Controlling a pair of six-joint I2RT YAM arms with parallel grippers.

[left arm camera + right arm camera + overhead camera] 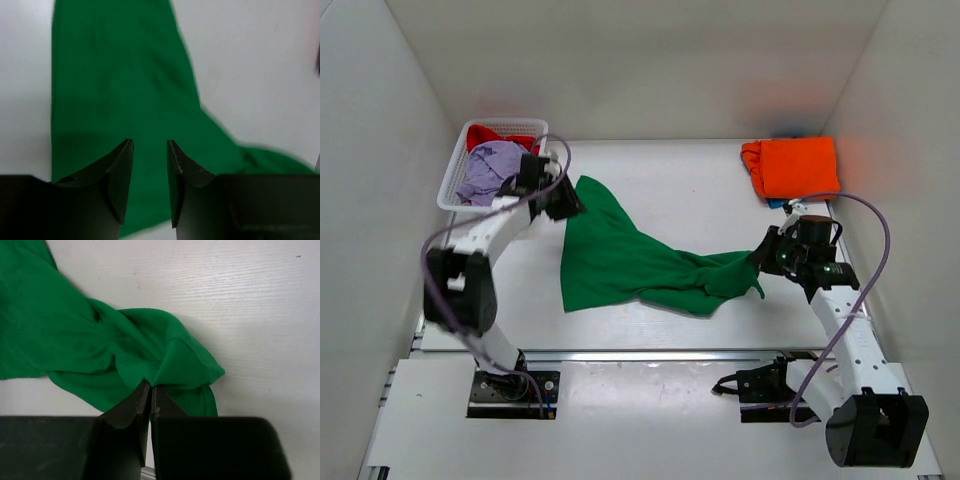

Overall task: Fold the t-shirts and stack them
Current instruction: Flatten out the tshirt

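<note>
The green shirt (pixel 620 265) lies on the white table (pixel 680 170), a soft matte knit. It starts just beside the basket (pixel 448 185) and stretches away from it across the table. Its end nearest the basket spreads flat into a broad, roughly triangular sheet. The end farthest from the basket narrows into a twisted, rumpled rope of folds.

The left gripper (pixel 570 200) hangs over the shirt corner closest to the basket. In its wrist view the dark, wedge-shaped fingers (pixel 120 165) stand parted with a clear gap. The left gripper (pixel 150 142) holds nothing, and smooth green cloth (pixel 115 90) shows beyond the gap.

The right gripper (pixel 760 258) sits at the shirt's far end, well away from the basket. Its wrist view shows the right gripper (pixel 150 385) clenched, its tips pinching a puffed fold of the shirt (pixel 75 340). The cloth bunches into rounded lobes around the pinch, on pale, faintly grained board.

The basket is white plastic mesh with a rectangular rim. It holds a crumpled lavender shirt (pixel 490 170) and a red shirt (pixel 490 135) behind it. Far across from the basket, an orange shirt (pixel 798 165) rests folded into a neat rectangle. A sliver of blue shirt (pixel 775 203) peeks from beneath it.
</note>
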